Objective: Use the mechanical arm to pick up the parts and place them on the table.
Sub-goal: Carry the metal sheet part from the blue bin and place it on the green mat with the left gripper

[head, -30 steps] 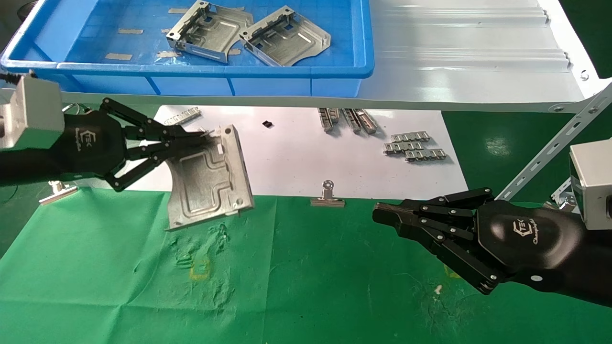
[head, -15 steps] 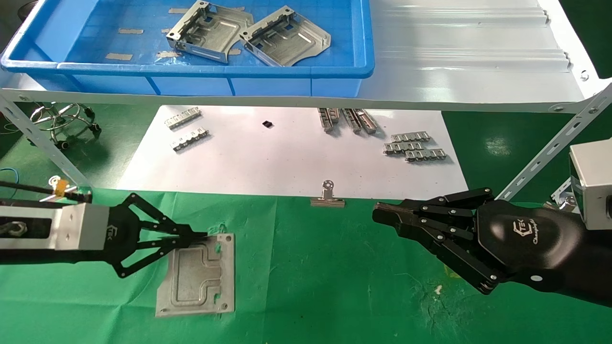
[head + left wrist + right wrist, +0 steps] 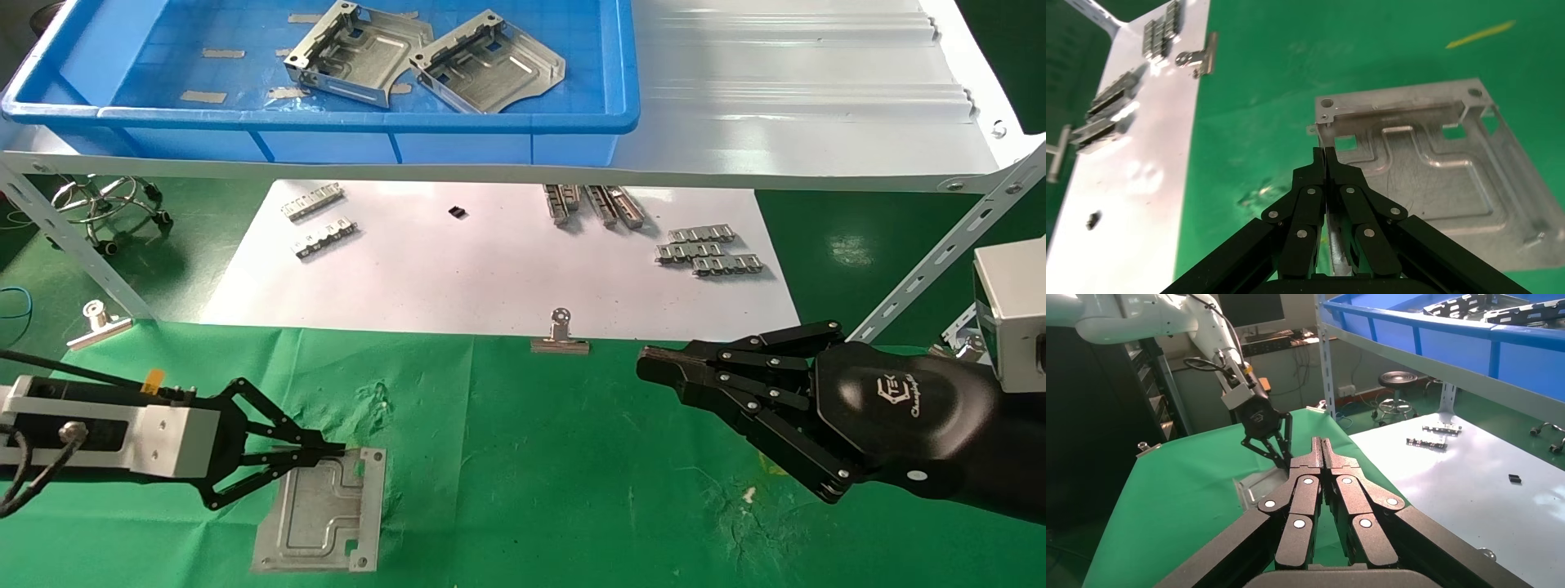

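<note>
Parts: three. One plate (image 3: 320,513) held above green table (image 3: 572,490), near left, its far edge pinched by left gripper (image 3: 333,450). Two plates (image 3: 425,57) in blue bin (image 3: 343,122), far shelf. Right gripper (image 3: 654,365) parked right, fingers together.

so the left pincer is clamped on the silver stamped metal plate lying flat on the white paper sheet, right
Not quite. The left pincer is clamped on the silver stamped metal plate, but the plate is held above the green cloth table, not the white paper sheet. The head view shows it.
</note>
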### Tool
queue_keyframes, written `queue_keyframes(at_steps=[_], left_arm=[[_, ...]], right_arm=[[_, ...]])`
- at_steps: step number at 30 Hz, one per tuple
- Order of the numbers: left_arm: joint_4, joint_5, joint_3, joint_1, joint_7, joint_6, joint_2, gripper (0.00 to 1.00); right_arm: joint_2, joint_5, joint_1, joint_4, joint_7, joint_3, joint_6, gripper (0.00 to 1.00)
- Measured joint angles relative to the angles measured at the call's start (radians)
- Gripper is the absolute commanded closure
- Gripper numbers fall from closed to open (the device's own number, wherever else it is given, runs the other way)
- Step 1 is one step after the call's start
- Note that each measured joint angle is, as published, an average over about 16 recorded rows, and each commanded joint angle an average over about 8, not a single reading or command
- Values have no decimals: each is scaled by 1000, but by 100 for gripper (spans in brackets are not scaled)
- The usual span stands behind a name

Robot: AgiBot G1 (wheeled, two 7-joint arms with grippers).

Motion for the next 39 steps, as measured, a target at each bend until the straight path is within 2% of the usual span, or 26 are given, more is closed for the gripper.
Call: queue_keyframes(at_steps=[14, 16, 18, 22, 23, 25, 27, 39], left_arm=[[200, 28, 20, -29, 169, -50, 90, 99], [220, 29, 20, -30, 189, -56, 100, 88], [239, 30, 20, -32, 208, -60, 109, 70], [269, 32, 20, -35, 243, -65, 123, 23], [276, 32, 20, -36, 251, -66, 127, 14], [289, 33, 21, -38, 265, -66, 132, 5], [301, 34, 21, -40, 277, -66, 137, 0], [360, 20, 11, -62, 311, -45, 147, 0]], right_arm=[[0, 0, 0, 0, 0, 0, 0, 100], [0, 0, 0, 0, 0, 0, 0, 100], [0, 0, 0, 0, 0, 0, 0, 100], [0, 0, 0, 0, 0, 0, 0, 100], [0, 0, 0, 0, 0, 0, 0, 100], [0, 0, 0, 0, 0, 0, 0, 100], [0, 0, 0, 0, 0, 0, 0, 100], [0, 0, 0, 0, 0, 0, 0, 100]])
